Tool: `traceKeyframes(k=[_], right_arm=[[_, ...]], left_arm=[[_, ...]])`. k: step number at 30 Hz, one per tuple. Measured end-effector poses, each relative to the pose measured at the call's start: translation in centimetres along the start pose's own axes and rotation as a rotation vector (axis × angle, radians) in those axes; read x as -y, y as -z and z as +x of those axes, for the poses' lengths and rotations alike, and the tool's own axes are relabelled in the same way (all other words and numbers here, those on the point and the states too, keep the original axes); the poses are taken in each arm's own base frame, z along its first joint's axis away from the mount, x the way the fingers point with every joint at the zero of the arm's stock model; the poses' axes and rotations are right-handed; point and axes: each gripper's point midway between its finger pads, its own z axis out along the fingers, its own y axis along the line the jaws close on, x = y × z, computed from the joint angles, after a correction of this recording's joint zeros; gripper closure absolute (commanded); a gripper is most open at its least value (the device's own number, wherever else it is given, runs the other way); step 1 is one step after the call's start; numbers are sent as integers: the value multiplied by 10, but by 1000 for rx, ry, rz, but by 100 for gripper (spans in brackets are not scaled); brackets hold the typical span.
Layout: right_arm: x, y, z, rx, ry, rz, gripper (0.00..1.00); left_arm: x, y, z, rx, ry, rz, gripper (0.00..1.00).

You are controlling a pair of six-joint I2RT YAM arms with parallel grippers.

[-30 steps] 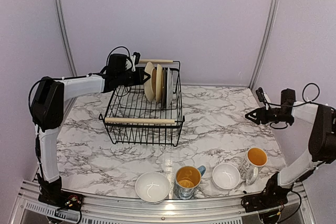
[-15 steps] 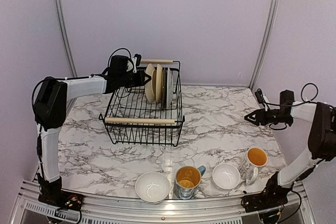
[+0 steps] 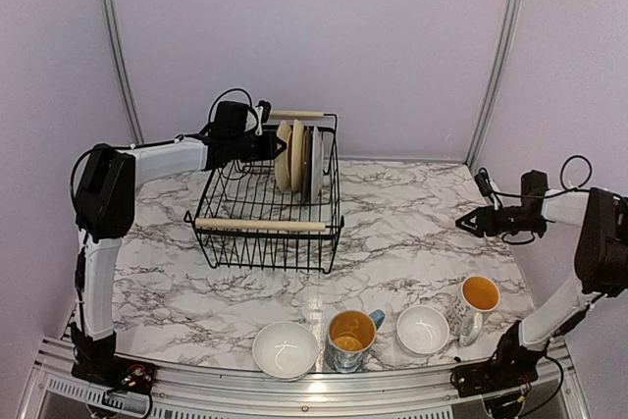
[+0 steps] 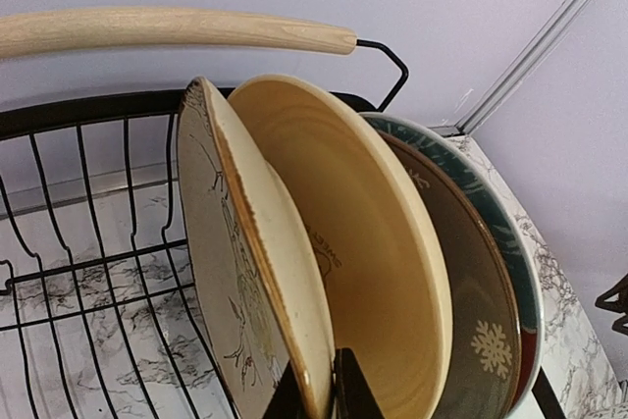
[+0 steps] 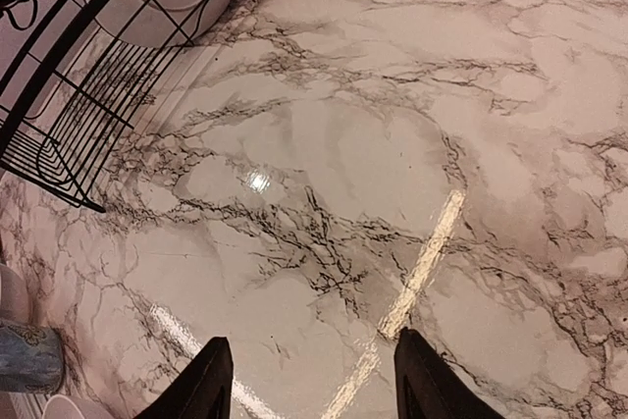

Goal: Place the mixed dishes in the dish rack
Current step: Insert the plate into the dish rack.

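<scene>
The black wire dish rack [image 3: 238, 205] stands at the back centre, several plates upright at its far end. My left gripper [image 3: 271, 148] is shut on the rim of the cream plate with a bird [image 4: 239, 272], the leftmost one; its fingertips [image 4: 355, 392] pinch the edge. Close behind it stand the pale yellow plate [image 4: 378, 242], a grey-brown snowflake plate [image 4: 478, 311] and a teal plate [image 4: 509, 242]. Two white bowls [image 3: 286, 348] [image 3: 423, 329] and two yellow-lined mugs [image 3: 351, 339] [image 3: 477, 302] sit along the front edge. My right gripper [image 3: 467, 220] [image 5: 314, 385] hangs open over bare marble.
The rack's wooden handles [image 3: 261, 226] [image 4: 167, 28] span its near and far ends. Its corner [image 5: 69, 144] and a blue mug [image 5: 27, 360] show at the left of the right wrist view. Purple walls close in behind and beside the table.
My left gripper has carried the cream plate slightly right, closer against the pale yellow plate. The right arm has barely shifted.
</scene>
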Motion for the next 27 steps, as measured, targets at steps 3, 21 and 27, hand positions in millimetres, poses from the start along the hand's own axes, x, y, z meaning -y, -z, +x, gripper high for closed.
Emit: traceKeyframes(k=[3, 21, 27], right_arm=[[0, -1, 2, -5, -6, -3, 46], [2, -2, 2, -12, -16, -8, 46], [1, -2, 2, -12, -18, -12, 45]], left_arm=[[0, -3, -3, 5, -16, 3, 76], [24, 2, -35, 104, -139, -15, 58], [26, 14, -51, 142, -159, -63, 52]])
